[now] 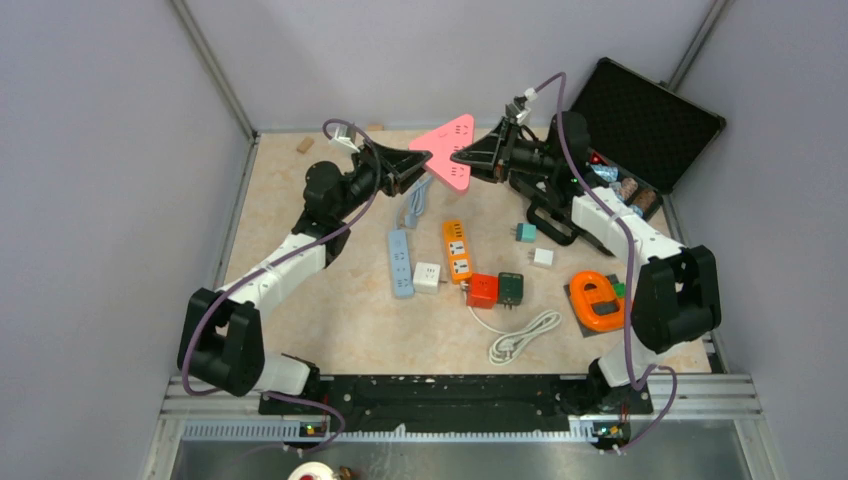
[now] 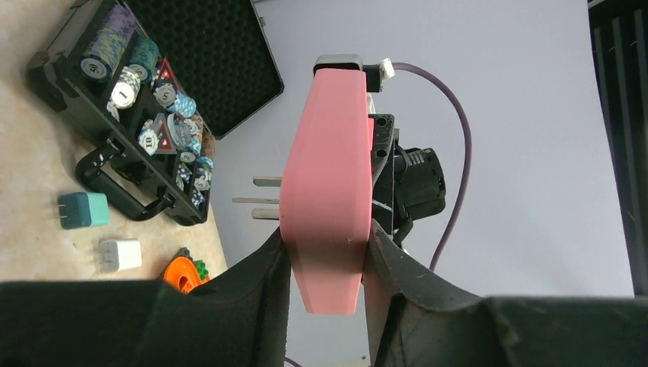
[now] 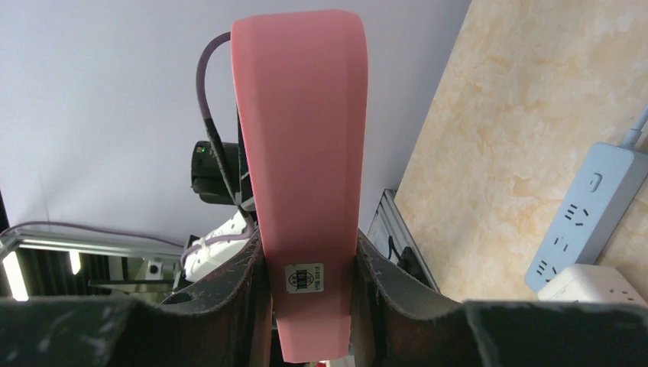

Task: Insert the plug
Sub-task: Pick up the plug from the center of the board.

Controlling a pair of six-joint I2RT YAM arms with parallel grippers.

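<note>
pink socket block (image 1: 447,148) — smooth matte plastic, rounded triangle, lifted off the beige marbled surface (image 1: 360,330) at 12 o'clock | left gripper (image 2: 325,248) clenched on one edge | right gripper (image 3: 309,264) grasping another edge | flat metal prongs (image 2: 264,200) — jutting sideways

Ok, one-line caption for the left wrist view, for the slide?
Left gripper clamps the pink power strip in mid-air, metal prongs showing at its side, open poker-chip case in the background.
</note>
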